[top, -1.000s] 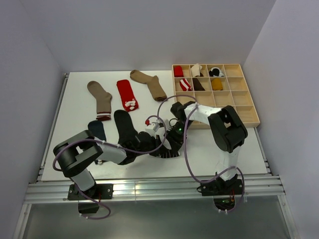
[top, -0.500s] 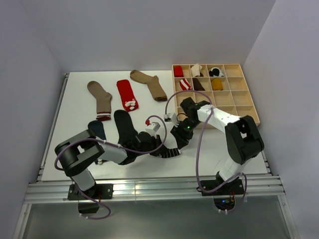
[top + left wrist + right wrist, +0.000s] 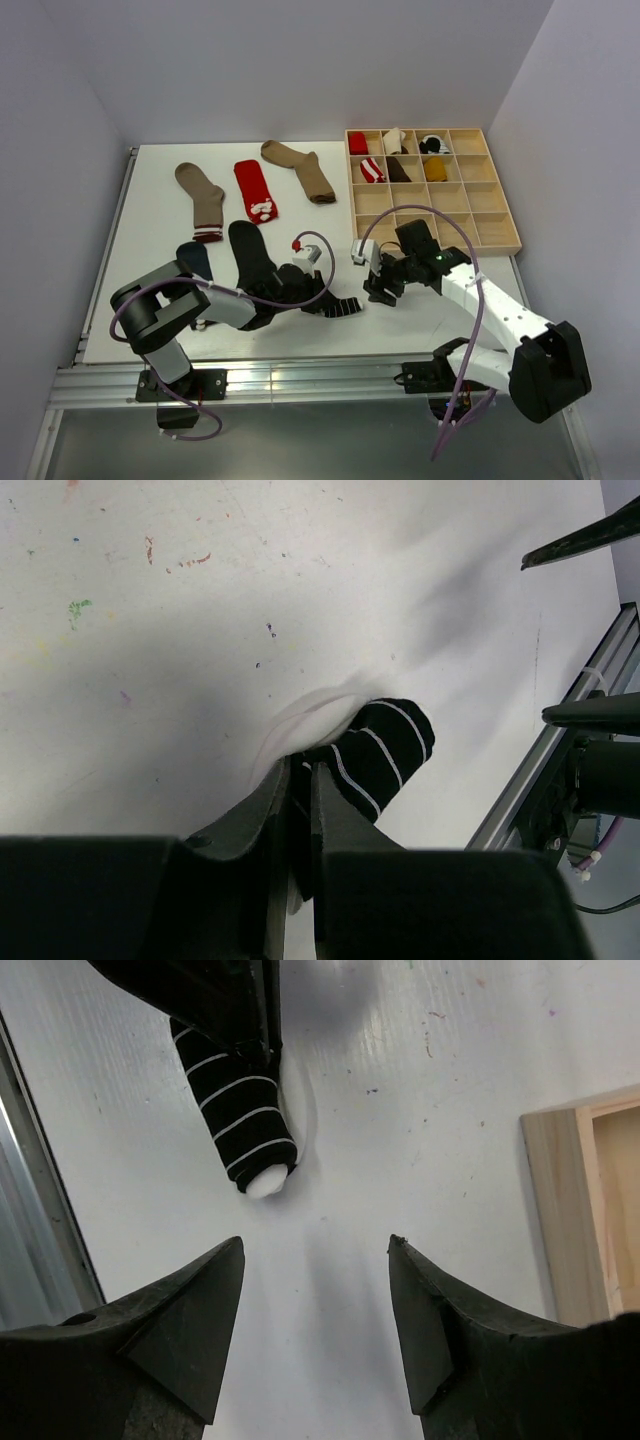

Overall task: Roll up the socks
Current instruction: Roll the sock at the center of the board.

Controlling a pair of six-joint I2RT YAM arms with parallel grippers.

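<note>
Top view: left gripper is low at centre frame, pressed together on the striped sock, which lies on the table just below centre. Right gripper sits just right of that sock, apart from it, jaws spread and holding nothing. The tray is at upper right. Six cells in its upper-left part hold small bundles that look like finished rolls; the other cells are bare. Lying flat and unrolled on the left half of the table: tan sock, red sock, second tan sock, navy sock, plain black sock. The left arm lies over part of the navy and black ones.

Left wrist: the fingers pinch the striped sock at mid-frame. A short black, white-striped stub pokes out to the right of the tips, with white fabric bunched to their upper left. It looks like a compact bundle, but I can't tell whether the roll is closed off.

Right wrist: both fingertips are wide apart at the bottom of the frame, with bare table between them. The striped sock is at upper left, a tight black tube with a white end showing, and the left gripper clamps its top. A corner of the tray shows at the right edge.

Progress, my read: a few pairs are done and binned, and this one is rolled or nearly so but not yet in a cell. The five flat socks are left, so well under the finish.
</note>
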